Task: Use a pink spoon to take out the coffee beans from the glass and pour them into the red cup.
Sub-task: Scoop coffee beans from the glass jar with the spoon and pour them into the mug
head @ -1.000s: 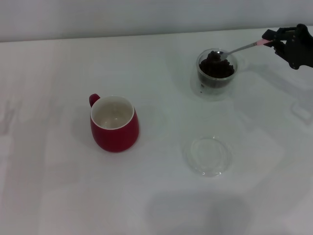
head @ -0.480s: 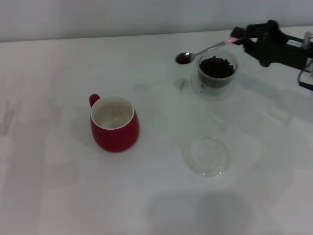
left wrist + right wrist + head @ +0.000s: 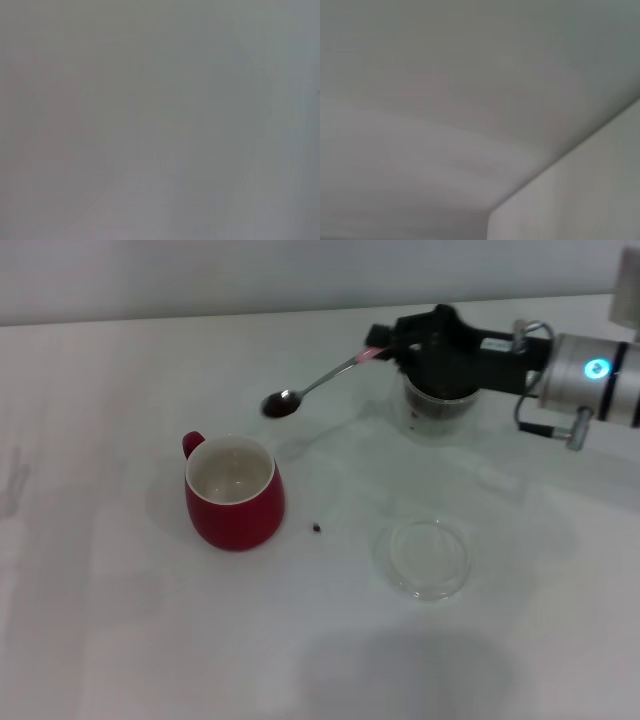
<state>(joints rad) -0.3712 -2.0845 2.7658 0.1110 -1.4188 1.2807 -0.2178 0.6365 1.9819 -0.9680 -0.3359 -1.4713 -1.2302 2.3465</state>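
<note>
On the left of the white table stands the red cup, upright, white inside showing no beans that I can make out, handle turned away from me. Just beyond its rim hangs the bowl of the pink spoon, carrying a dark load of coffee beans; the bowl is short of the mouth, not over it. One stray bean lies on the table just right of the cup. Next comes a flat clear dish, apart from everything. My right gripper is clamped on the spoon's pink handle, above the glass, which it largely hides. My left arm is out of view.

Assessment: keep the bowl level, carry it over the middle of the cup's mouth, then roll the wrist slowly. Haste risks more spillage.
</note>
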